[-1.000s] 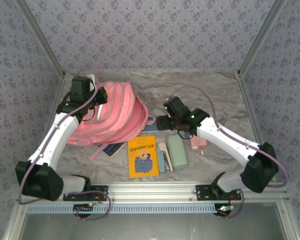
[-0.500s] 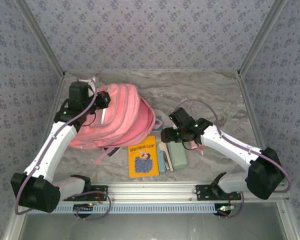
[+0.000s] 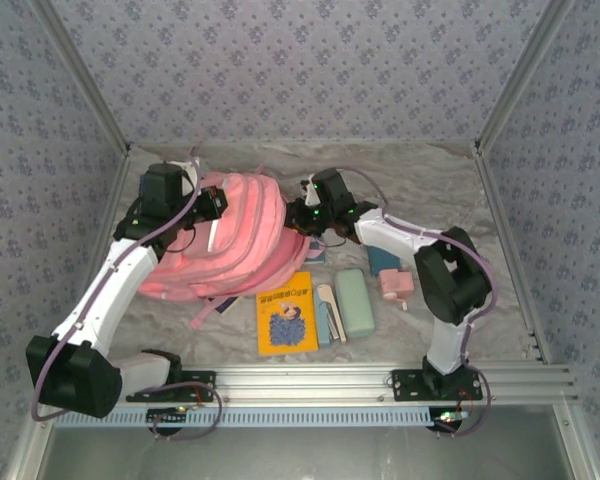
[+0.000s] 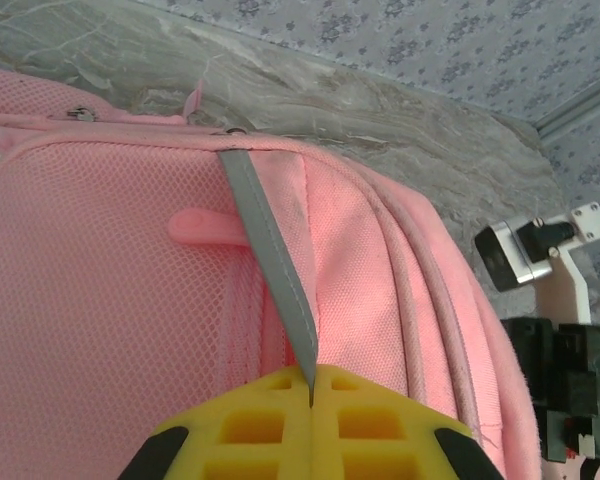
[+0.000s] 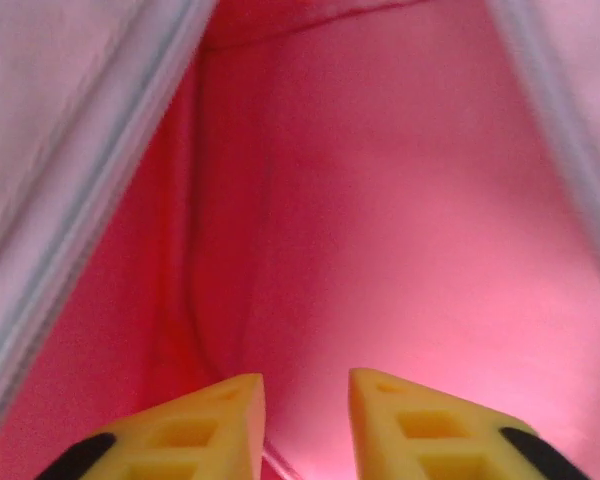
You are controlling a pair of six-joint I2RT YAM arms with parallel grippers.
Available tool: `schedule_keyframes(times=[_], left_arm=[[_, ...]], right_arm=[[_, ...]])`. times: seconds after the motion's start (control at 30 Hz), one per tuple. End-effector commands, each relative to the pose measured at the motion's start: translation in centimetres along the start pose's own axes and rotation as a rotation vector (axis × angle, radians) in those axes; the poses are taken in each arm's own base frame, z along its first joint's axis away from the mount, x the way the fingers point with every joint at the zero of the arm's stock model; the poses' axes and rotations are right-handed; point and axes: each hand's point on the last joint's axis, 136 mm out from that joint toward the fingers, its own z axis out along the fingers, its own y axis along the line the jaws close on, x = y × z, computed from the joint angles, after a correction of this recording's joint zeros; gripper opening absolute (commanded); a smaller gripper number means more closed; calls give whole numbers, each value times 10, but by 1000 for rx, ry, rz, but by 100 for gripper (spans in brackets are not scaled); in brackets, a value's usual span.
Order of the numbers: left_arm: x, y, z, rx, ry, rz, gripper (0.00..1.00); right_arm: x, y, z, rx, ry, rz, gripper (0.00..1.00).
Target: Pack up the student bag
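The student bag [image 3: 235, 245], big and pink, lies at the left of the table with its opening toward the middle. My left gripper [image 3: 210, 204] sits on its top left part. In the left wrist view that gripper [image 4: 310, 384] is shut on a grey strap [image 4: 277, 275] that runs down the bag's pink fabric [image 4: 110, 300] beside a mesh panel. My right gripper [image 3: 293, 214] reaches into the bag's mouth from the right. Seen from the right wrist, its jaws [image 5: 305, 400] stand a little apart, nothing between them, facing the pink lining [image 5: 380, 200] between pale zipper edges [image 5: 90, 200].
In front of the bag lie a yellow book [image 3: 286, 312], a white-handled tool [image 3: 327, 306], a mint green case [image 3: 356, 303] and a small pink item [image 3: 395, 285]. A dark blue item [image 3: 383, 259] lies under the right arm. The right arm's wrist [image 4: 555, 330] is close beside the bag.
The right arm has swung from above the mint case up and left into the bag's opening, its jaws narrowing. The left gripper kept its hold while the bag shifted slightly right.
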Motion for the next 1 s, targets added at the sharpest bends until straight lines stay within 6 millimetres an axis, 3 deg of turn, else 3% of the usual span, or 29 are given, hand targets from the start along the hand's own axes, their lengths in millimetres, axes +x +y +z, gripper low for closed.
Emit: schedule_keyframes(times=[0.0, 0.07, 0.1, 0.3, 0.4, 0.47, 0.63, 0.97], left_arm=[[-33, -9, -20, -62, -90, 41, 7], [-31, -3, -24, -149, -50, 54, 32], [-30, -6, -25, -146, -37, 60, 39], [-14, -39, -41, -43, 5, 89, 65], [5, -55, -38, 58, 71, 71, 67], [16, -55, -30, 60, 106, 76, 67], [23, -44, -15, 22, 131, 72, 60], [38, -48, -3, 66, 189, 69, 49]], right_arm=[[-14, 77, -6, -296, -8, 9, 23], [-11, 92, -9, -324, -5, -14, 23], [-8, 98, -10, -331, -1, -26, 23], [7, 122, -10, -342, 27, -70, 20], [14, 126, -6, -340, 44, -75, 20], [18, 126, -1, -333, 61, -74, 20], [23, 125, 6, -335, 73, -66, 19], [23, 122, 11, -325, 78, -60, 16]])
